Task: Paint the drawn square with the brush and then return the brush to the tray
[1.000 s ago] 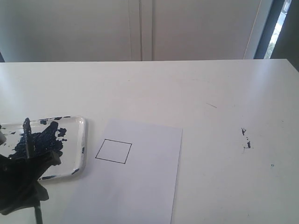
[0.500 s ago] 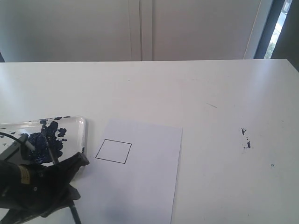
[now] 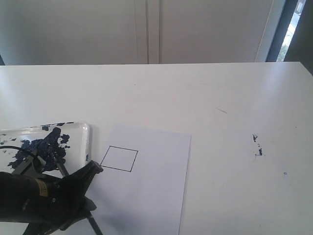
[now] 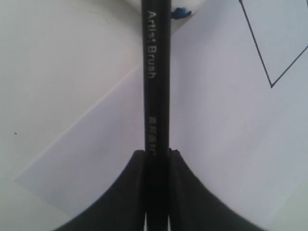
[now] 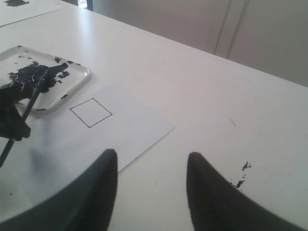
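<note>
The brush [image 4: 156,72] is a thin black stick, and my left gripper [image 4: 157,155] is shut on its handle. In the exterior view the left gripper [image 3: 80,188] hangs at the near left, between the tray [image 3: 85,147] and the drawn square [image 3: 119,158]. The brush [image 3: 59,166] slants back over the tray's navy blotch. The square's inside is plain white. In the right wrist view the right gripper [image 5: 151,159] stands open and holds nothing, well short of the square [image 5: 90,112] and the tray [image 5: 77,79].
The square sits on a white paper sheet [image 3: 151,191] beside the tray. Dark paint specks [image 3: 257,145] mark the tabletop at the right. A wall runs behind the table's far edge. Another smeared sheet [image 5: 19,4] lies beyond the tray.
My left gripper has carried the brush rightward, toward the paper's near left edge. The right gripper's earlier position is not shown.
</note>
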`<state>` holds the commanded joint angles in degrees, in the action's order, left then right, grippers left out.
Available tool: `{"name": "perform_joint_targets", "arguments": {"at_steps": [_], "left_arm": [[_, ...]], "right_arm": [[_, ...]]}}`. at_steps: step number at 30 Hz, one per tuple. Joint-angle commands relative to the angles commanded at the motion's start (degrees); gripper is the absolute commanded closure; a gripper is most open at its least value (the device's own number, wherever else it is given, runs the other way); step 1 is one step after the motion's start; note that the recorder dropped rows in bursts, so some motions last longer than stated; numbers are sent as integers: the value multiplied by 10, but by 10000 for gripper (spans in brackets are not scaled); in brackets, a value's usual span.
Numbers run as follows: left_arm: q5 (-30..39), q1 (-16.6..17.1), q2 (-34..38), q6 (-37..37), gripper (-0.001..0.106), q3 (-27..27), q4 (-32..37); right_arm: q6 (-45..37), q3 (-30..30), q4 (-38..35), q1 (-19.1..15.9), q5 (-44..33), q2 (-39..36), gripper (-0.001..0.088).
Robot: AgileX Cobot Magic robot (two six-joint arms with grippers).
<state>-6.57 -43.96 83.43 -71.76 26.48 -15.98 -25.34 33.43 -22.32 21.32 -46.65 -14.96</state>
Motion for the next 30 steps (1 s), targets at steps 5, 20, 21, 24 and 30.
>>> {"name": "perform_joint_targets", "arguments": {"at_steps": [5, 20, 21, 24, 30], "left_arm": [[1, 0, 0, 0, 1053, 0, 0], [-10, 0, 0, 12, 451, 0, -3], [-13, 0, 0, 12, 440, 0, -3], [-16, 8, -1, 12, 439, 0, -3], [-19, 62, -42, 41, 439, 0, -3]], "right_arm": [[0, 0, 0, 0, 0, 0, 432], [0, 0, 0, 0, -5, 0, 432], [0, 0, 0, 0, -5, 0, 432], [0, 0, 0, 0, -6, 0, 432], [0, 0, 0, 0, -9, 0, 432]]}}
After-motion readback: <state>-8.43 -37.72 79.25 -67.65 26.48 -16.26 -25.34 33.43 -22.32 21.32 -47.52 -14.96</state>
